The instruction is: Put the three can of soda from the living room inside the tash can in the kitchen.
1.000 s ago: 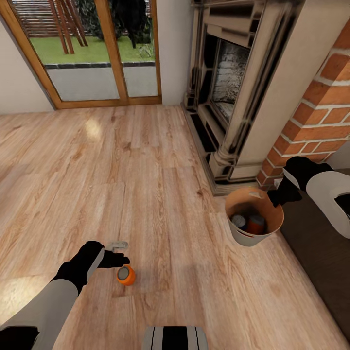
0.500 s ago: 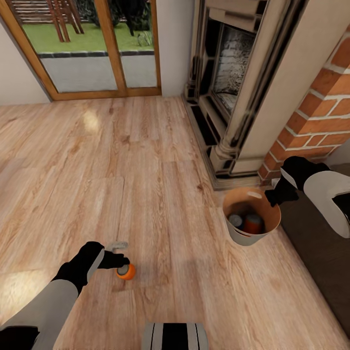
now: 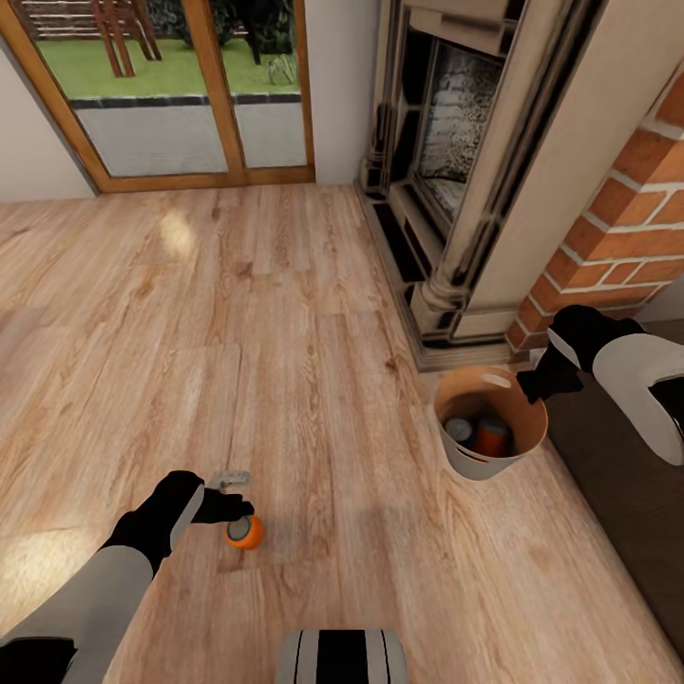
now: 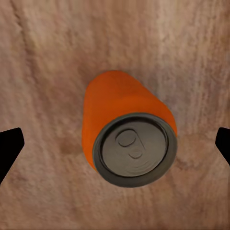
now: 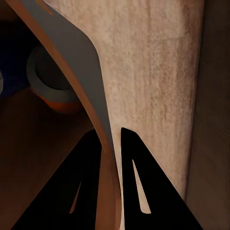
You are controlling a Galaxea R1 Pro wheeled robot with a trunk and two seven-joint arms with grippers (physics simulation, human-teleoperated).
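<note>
Item: orange can (image 3: 246, 532), third of three. Stands on the wood floor (image 3: 313, 313) at about 7 o'clock in my head view, well apart from the bin.

Left gripper (image 3: 231, 496): spread wide, holding nothing. In the wrist view its two fingertips (image 4: 9, 148) flank the orange can (image 4: 129, 139) with floor showing on both sides.

Right gripper (image 3: 532, 385): pinched narrow on the rim of the trash can (image 3: 489, 465), at 4 o'clock. One orange can and one dark can (image 3: 461, 432) lie inside.

Risks, as I judge them: a descent off-centre lets one finger clip the can's shoulder and knock it over, after which it rolls away on the smooth planks. The rim pinch is thin, so a jolt of my base could slip or tip the bin.

Orientation: long axis near vertical, grey lid up toward my wrist, body leaning slightly only by camera angle.
</note>
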